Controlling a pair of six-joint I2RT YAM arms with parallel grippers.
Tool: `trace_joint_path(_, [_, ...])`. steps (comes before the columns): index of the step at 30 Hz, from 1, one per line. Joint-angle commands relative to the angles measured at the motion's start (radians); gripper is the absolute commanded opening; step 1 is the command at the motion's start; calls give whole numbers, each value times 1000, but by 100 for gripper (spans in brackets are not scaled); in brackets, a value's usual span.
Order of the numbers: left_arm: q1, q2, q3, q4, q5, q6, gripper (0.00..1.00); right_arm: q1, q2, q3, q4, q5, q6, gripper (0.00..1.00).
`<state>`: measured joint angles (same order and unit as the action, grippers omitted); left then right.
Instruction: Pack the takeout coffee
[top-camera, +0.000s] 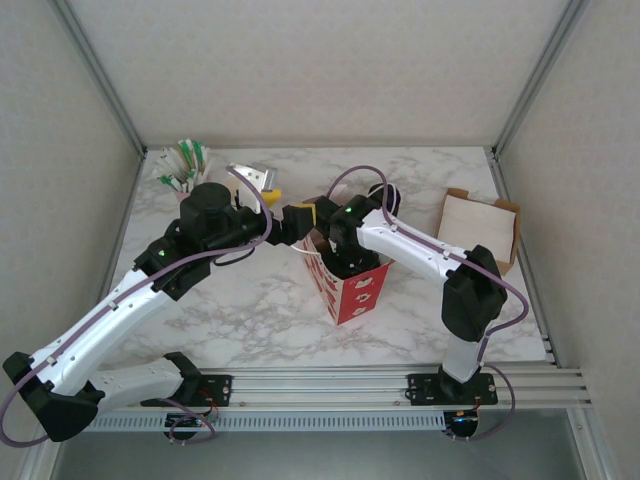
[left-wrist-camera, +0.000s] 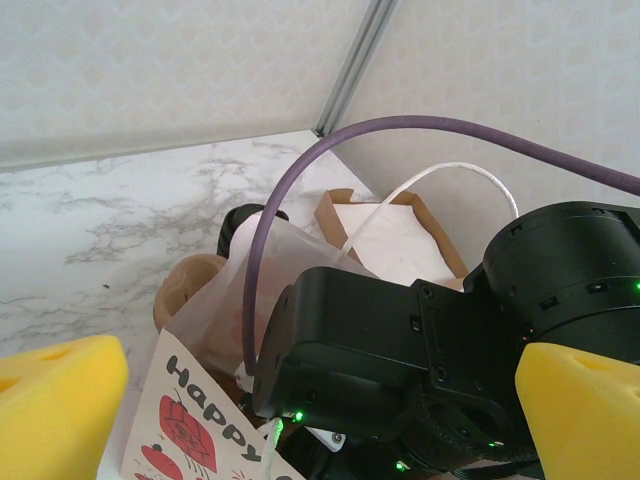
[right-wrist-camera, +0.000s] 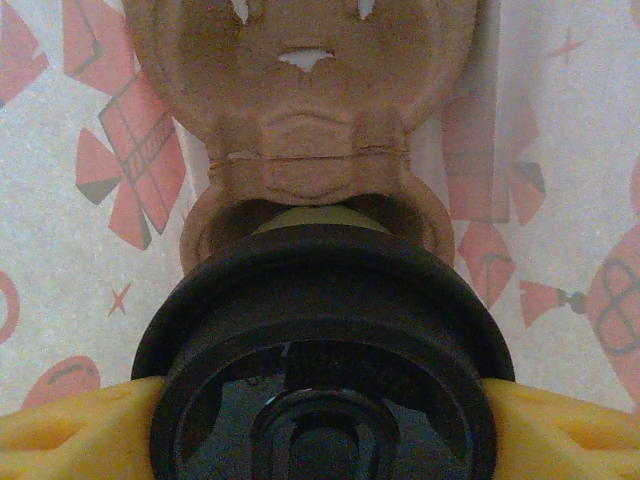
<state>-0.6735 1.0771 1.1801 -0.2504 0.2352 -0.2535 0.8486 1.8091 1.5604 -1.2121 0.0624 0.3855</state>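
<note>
One coffee cup (right-wrist-camera: 325, 340), R end effector (right-wrist-camera: 320, 432) clamped, inside bag (top-camera: 357, 292)

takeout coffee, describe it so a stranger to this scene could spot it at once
On the marble table, find the red-and-white gift bag. Inside it, the yellow jaws of the right gripper hold the takeout coffee by a brown pulp carrier. Its round black lid sets it apart.

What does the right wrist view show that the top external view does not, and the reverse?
Right wrist: the coffee clamped between the right gripper's yellow fingers, a brown pulp carrier beyond it. Top external: the left gripper open by the rim of the bag, a cardboard box at the right. Both: the red-printed bag.
</note>
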Motion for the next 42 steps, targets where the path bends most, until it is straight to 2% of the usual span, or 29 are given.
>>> trace_joint_path(1, [-10, -6, -5, 32, 4, 10, 100, -5, 78, -38, 6, 32, 23, 77])
trace_joint_path(26, [-10, -8, -16, 39, 1, 8, 100, -5, 107, -59, 21, 27, 32, 78])
trace_joint_path(42, [-11, -15, -20, 45, 4, 6, 100, -5, -10, 62, -106, 50, 53, 86])
